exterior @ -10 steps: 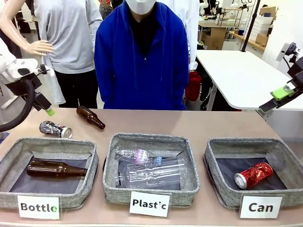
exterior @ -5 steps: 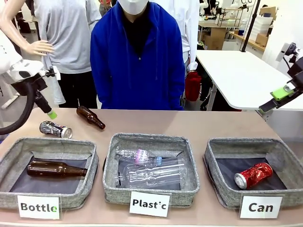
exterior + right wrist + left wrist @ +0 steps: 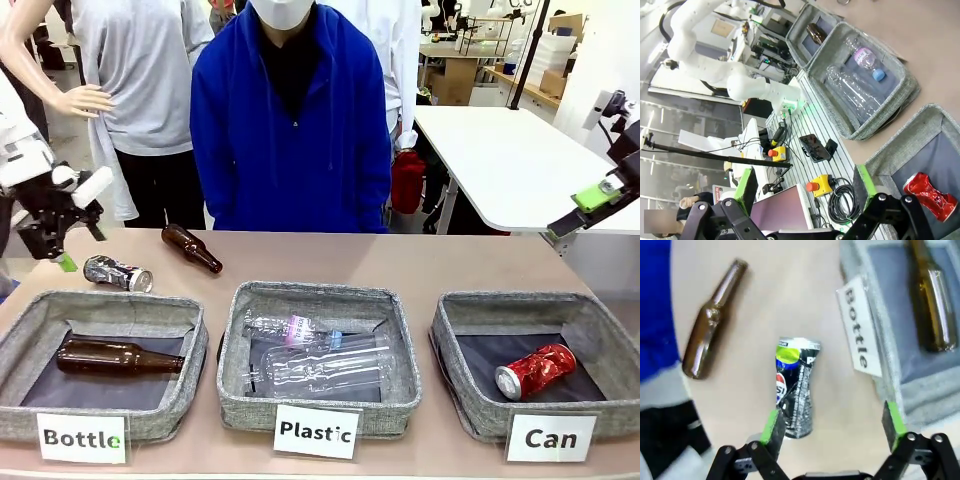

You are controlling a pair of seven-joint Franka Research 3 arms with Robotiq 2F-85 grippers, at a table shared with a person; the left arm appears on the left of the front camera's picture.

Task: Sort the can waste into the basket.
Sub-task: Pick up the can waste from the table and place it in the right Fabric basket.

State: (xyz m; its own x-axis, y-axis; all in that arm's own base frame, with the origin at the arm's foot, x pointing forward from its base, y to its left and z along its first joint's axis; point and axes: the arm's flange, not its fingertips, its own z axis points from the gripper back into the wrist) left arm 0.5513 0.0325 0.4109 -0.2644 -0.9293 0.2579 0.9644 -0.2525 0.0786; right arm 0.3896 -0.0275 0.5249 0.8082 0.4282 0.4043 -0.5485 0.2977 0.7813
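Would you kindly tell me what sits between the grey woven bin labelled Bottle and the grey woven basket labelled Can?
In the front view, the grey woven bin labelled Plastic, holding clear plastic bottles, stands between them.

Left wrist view: soft with blur throughout.
Silver can (image 3: 796, 390), just ahead of the left pincer (image 3: 832, 424): small print unreadable; near corner overlapped by one pad.
Binned brown bottle (image 3: 932, 300), beyond the other pad: neck cut by the top edge.
Can basket (image 3: 910, 135), ahead of the right pincer (image 3: 804, 184): cut by the right edge.
Right pincer, front view: body cut by the right edge; finger gap not readable.
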